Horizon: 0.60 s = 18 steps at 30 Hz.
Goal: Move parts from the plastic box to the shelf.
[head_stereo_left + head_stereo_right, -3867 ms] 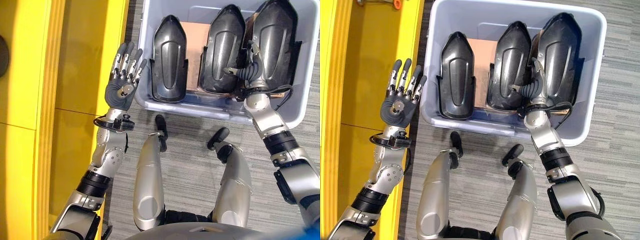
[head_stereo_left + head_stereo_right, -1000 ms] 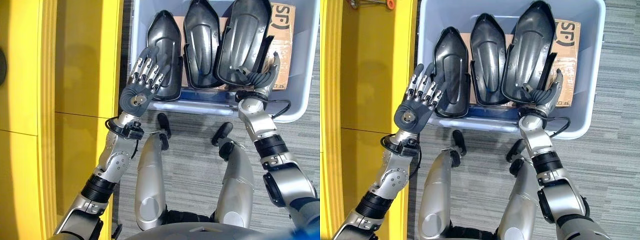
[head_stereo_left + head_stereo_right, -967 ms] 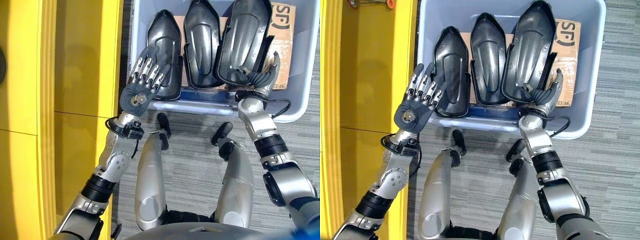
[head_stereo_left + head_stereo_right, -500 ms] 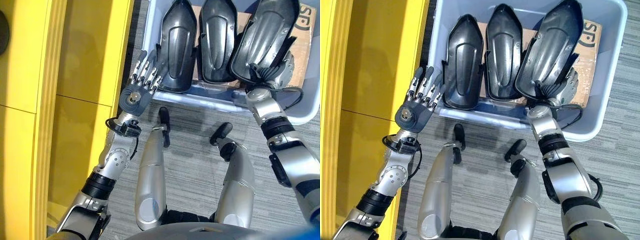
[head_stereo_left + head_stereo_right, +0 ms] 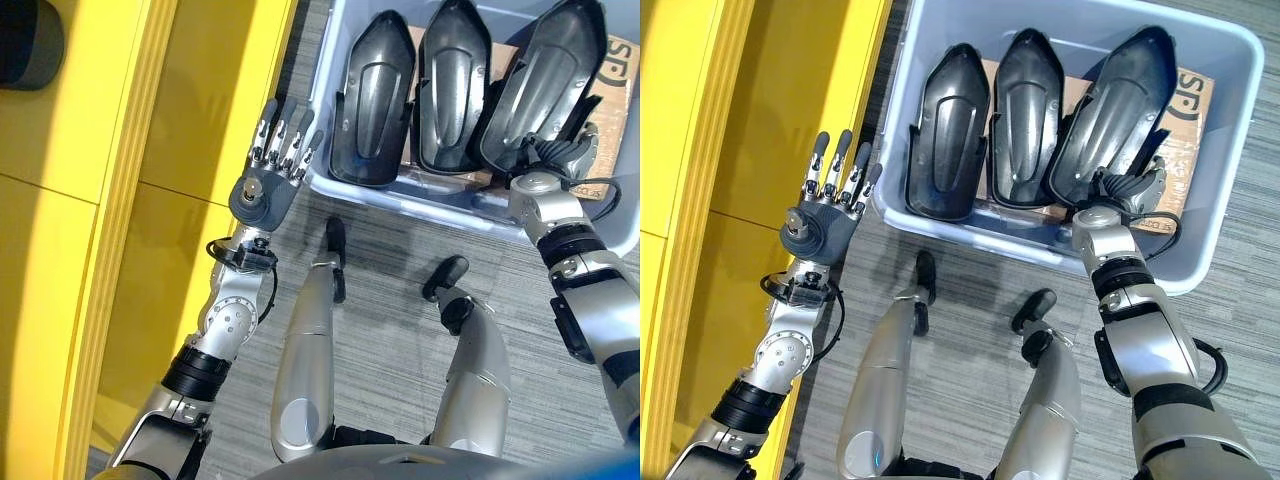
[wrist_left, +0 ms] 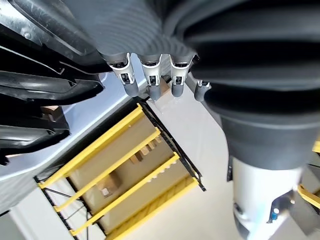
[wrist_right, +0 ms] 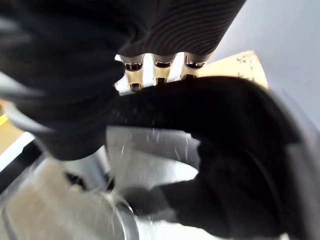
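Nearest to the robot is grey striped carpet [image 5: 970, 300], and up from the lower left rises the left hand [image 5: 822, 215], fingers straight and spread, holding nothing at all. It hangs in the gap between the yellow shelf [image 5: 190, 120] on the robot's left and the near left corner of the plastic box [image 5: 902, 215], just beside the box wall but apart from it.

Over on the right, the right hand [image 5: 1127, 197] is at the near rim of the box, tucked under the bottom edge of the rightmost part [image 5: 1118, 110]. Its fingers [image 7: 155, 70] are only starting to close round that dark edge, and the wrist view shows the black shell close to them, so this hand is about to grip the part. The part leans to the right, its lower end raised at the hand, its pointed tip towards the far right corner.

Further in, two more black shell-shaped parts stand side by side in the box: the middle part [image 5: 1025, 115] and the left part [image 5: 950, 130], both lying lengthways with pointed ends away from the robot. Under them lies a brown cardboard sheet [image 5: 1185, 115], showing beyond the rightmost part on the right.

The left wrist view looks past its fingers to a yellow-railed rack [image 6: 125, 180] holding cardboard boxes.
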### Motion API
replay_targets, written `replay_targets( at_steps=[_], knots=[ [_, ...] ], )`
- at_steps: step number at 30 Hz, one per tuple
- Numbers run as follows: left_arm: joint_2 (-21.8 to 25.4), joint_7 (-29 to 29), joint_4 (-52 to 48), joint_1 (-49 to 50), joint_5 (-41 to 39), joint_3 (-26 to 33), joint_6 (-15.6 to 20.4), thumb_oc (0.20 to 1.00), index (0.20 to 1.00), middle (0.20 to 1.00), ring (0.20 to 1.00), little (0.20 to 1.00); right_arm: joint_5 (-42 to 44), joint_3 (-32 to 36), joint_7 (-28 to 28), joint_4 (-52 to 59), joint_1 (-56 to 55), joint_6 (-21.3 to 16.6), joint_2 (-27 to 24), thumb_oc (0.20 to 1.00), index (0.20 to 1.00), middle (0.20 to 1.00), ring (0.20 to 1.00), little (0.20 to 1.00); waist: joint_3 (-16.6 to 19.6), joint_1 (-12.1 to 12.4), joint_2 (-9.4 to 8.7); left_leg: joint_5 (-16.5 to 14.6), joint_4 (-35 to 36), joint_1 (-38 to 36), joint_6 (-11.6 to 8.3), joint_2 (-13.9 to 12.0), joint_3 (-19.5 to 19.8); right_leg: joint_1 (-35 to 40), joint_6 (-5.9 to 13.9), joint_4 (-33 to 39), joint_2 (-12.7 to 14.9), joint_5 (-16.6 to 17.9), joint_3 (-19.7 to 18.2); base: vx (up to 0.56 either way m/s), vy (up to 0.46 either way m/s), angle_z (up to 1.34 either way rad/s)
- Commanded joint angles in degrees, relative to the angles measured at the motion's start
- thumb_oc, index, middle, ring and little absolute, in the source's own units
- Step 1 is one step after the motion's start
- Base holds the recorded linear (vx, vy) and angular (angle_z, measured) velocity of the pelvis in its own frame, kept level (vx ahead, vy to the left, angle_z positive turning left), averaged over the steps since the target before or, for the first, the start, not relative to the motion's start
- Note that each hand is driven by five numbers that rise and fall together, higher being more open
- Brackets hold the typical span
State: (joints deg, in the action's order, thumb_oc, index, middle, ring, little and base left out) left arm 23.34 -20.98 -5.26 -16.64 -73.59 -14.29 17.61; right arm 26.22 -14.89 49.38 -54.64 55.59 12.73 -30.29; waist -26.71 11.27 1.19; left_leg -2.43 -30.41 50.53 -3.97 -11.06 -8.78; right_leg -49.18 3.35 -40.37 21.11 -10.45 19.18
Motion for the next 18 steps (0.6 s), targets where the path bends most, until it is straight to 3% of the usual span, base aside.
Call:
replay_targets(
  at_steps=[1,6,18],
  knots=[
    [-2.6,0.4,-6.6,-1.0,1.9,0.6,-0.6,1.0,1.0,1.0,1.0,1.0,8.9,1.1,-9.9,-5.1,-8.1,4.2,7.5,0.2,0.2,0.2,0.2,0.2,-3.1,1.3,6.4,0.9,-1.4,1.4,0.46,-0.8,-0.6,-2.5,3.03,-6.6,0.7,2.8,-1.6,0.02,-0.008,0.07],
    [-2.6,0.2,-7.1,-0.9,1.4,0.3,-3.1,1.0,1.0,1.0,1.0,1.0,9.1,0.9,-9.3,-5.8,-8.7,5.8,6.7,0.2,0.2,0.2,0.2,0.2,-3.1,1.0,6.42,1.5,-0.6,1.0,0.17,-0.9,-0.6,-2.4,3.23,-6.0,0.3,3.4,-2.1,0.02,-0.011,-0.09],
    [-2.2,-3.0,-4.7,0.0,-1.1,1.0,0.2,1.0,1.0,1.0,1.0,1.0,1.2,0.4,-6.4,-6.6,-8.3,5.4,4.7,0.2,0.2,0.2,0.2,0.2,-3.1,0.2,6.39,4.1,5.7,-2.7,-1.13,-1.2,-2.1,0.1,3.65,1.0,-1.8,6.1,-2.2,-0.01,0.005,-0.06]
  ],
)
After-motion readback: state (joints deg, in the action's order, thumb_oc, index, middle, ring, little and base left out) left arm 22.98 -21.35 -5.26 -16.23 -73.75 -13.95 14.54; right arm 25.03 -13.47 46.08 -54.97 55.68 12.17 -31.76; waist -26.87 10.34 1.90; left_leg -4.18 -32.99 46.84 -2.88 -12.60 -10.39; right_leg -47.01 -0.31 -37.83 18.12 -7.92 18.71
